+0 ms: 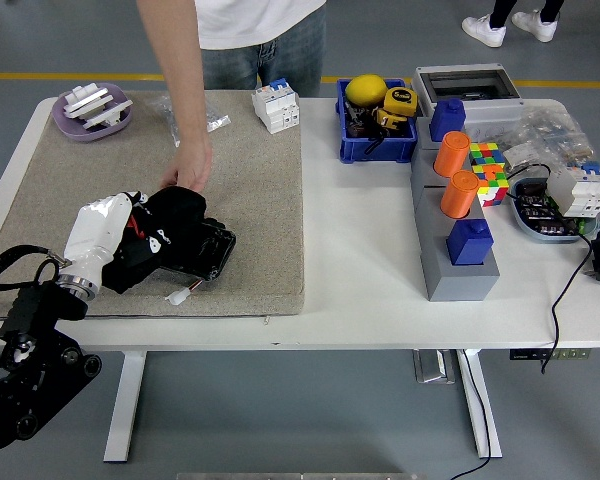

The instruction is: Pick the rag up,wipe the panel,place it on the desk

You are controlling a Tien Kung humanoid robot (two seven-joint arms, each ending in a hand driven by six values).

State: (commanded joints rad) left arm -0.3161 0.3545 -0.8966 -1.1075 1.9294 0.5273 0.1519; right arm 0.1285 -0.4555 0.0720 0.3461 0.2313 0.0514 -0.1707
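A black rag (175,215) lies bunched over a flat black panel (212,255) on the beige mat (260,180) at the table's left. My left hand (140,240), behind a white wrist cover, presses on the rag with its fingers curled into the cloth. Black fingers and black cloth blend, so the exact grip is hard to make out. Only the panel's right end shows from under the rag. A person's hand (192,165) reaches down from the far side and rests at the rag's far edge.
A purple dish (93,110) with white parts sits at the mat's far left, a white breaker (277,105) at its far right. A blue bin (376,120), grey blocks with orange cylinders (458,190) and cluttered parts fill the right side.
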